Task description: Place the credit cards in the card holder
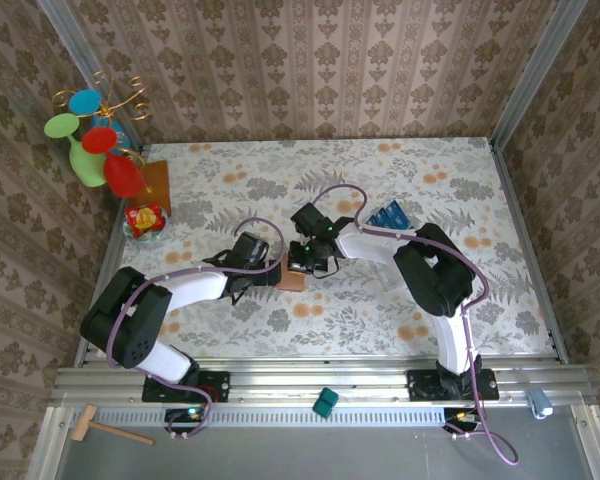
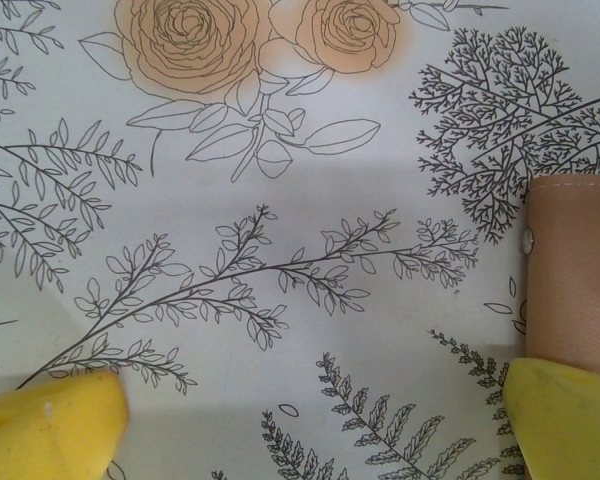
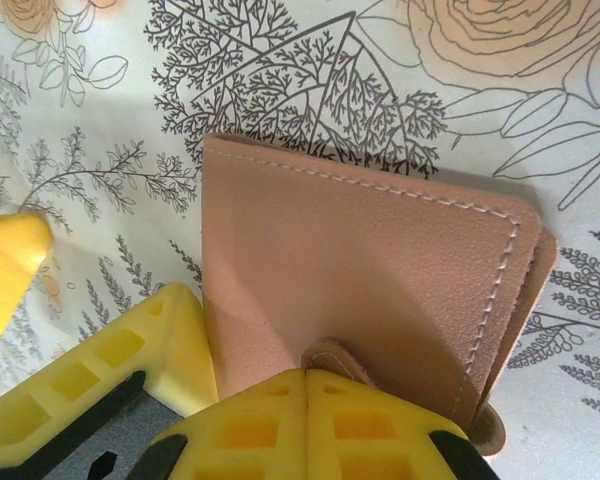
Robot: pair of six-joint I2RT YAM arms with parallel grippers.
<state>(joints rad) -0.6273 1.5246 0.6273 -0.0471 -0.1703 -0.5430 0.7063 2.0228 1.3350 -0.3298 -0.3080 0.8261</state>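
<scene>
Card holder (image 3: 360,270), strap tab at right pincer (image 3: 242,340)

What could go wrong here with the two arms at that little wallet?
The card holder is closed; tugged at one edge, it may slide on the tablecloth rather than open. The left gripper and right gripper crowd close at it, so they might bump.

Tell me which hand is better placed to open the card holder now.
Right, probably. The right hand rests on the closed card holder, touching its strap tab. The left hand is open, with only the holder's edge beside it.
</scene>
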